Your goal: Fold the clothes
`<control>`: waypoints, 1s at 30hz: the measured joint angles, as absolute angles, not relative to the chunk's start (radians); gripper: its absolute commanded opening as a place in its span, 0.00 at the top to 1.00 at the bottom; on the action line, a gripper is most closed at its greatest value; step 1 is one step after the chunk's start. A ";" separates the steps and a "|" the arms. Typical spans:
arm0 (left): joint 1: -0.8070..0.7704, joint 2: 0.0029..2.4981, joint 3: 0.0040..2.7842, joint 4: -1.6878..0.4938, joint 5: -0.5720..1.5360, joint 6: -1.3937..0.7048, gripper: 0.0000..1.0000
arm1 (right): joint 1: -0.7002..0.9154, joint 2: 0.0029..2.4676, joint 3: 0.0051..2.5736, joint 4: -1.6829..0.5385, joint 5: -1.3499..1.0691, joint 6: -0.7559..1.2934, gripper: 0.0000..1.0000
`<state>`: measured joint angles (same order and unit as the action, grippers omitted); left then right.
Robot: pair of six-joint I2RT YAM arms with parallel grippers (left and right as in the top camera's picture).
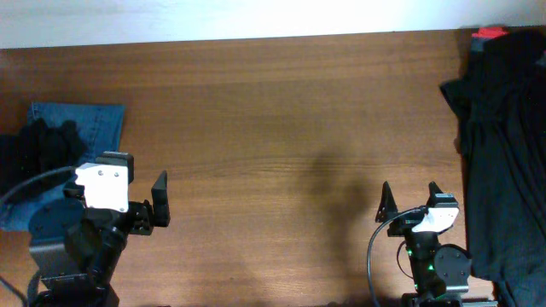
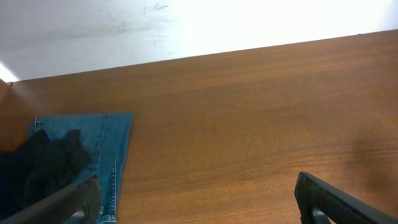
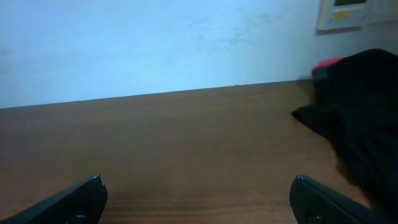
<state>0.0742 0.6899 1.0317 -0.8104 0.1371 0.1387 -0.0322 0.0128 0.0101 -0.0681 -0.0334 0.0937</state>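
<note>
A large heap of black soft fabric (image 1: 503, 145) lies along the table's right edge; no logo shows on it. It also shows at the right of the right wrist view (image 3: 364, 118). A smaller crumpled black piece (image 1: 43, 141) lies on the blue denim jeans at the far left, and it shows in the left wrist view (image 2: 43, 165) too. My left gripper (image 1: 138, 179) is open and empty over bare wood, just right of the jeans (image 2: 196, 186). My right gripper (image 1: 410, 192) is open and empty, left of the black heap and apart from it (image 3: 199, 186).
Blue denim jeans (image 1: 81, 128) lie flat at the left edge (image 2: 102, 137). A red object (image 1: 489, 34) sits at the far right corner behind the black heap (image 3: 326, 63). The brown wooden table (image 1: 273, 128) runs back to a white wall.
</note>
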 measured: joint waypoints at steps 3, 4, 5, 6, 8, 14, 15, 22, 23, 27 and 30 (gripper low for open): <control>0.074 0.690 1.032 -0.810 0.137 0.139 0.01 | -0.032 0.013 0.010 -0.067 -0.047 0.093 0.01; 0.074 0.690 1.032 -0.810 0.138 0.139 0.01 | -0.032 0.013 0.010 -0.067 -0.049 0.094 0.01; 0.074 0.690 1.032 -0.810 0.137 0.139 0.01 | -0.032 0.013 0.010 -0.067 -0.051 0.093 0.01; 0.074 0.690 1.032 -0.810 0.137 0.139 0.01 | -0.032 0.013 0.010 -0.067 -0.051 0.093 0.01; 0.074 0.690 1.032 -0.810 0.138 0.139 0.01 | -0.032 0.013 0.010 -0.067 -0.051 0.093 0.01; 0.074 0.690 1.032 -0.810 0.137 0.139 0.01 | -0.032 0.013 0.010 -0.067 -0.051 0.093 0.01; 0.074 0.690 1.032 -0.810 0.137 0.139 0.01 | -0.032 0.013 0.010 -0.067 -0.051 0.093 0.01; 0.074 0.690 1.032 -0.810 0.137 0.139 0.01 | -0.032 0.013 0.010 -0.067 -0.052 0.093 0.01; 0.074 0.690 1.032 -0.810 0.137 0.139 0.01 | -0.032 0.013 0.010 -0.067 -0.051 0.093 0.01; 0.074 0.690 1.032 -0.810 0.138 0.139 0.01 | -0.032 0.013 0.010 -0.067 -0.052 0.093 0.01; 0.074 0.690 1.032 -0.810 0.138 0.139 0.01 | -0.032 0.013 0.010 -0.067 -0.052 0.093 0.01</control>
